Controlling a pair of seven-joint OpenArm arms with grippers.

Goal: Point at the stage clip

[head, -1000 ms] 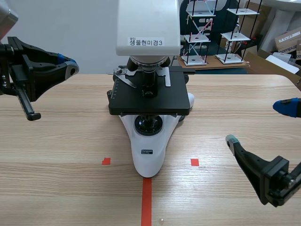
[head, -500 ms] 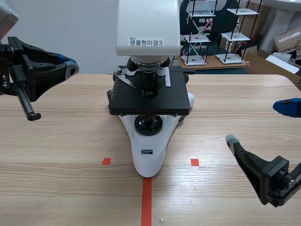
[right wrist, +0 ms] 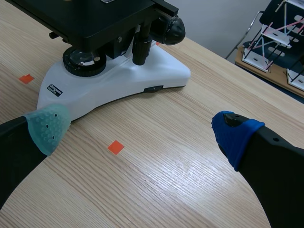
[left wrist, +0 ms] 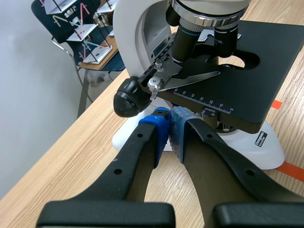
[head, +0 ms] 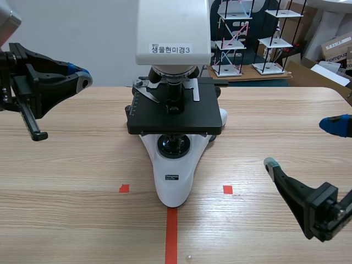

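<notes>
Nothing has moved in the last second. The left gripper (left wrist: 170,126), closed up, keeps the stage clip (left wrist: 190,78) just ahead of it, and the right gripper (right wrist: 141,129) stays spread wide.

Count: one microscope (head: 173,165) with one black stage (head: 175,113), one silver stage clip (left wrist: 190,78) just ahead of the left gripper (left wrist: 170,126), and at least three objectives (left wrist: 228,35) above that clip. Two grippers in all, the right gripper (right wrist: 142,130) being the second, each with two fingers. Two black knobs (left wrist: 127,97), one ahead of each gripper; table marks: two orange-red squares (head: 124,188), one orange-red line (head: 171,234).
</notes>
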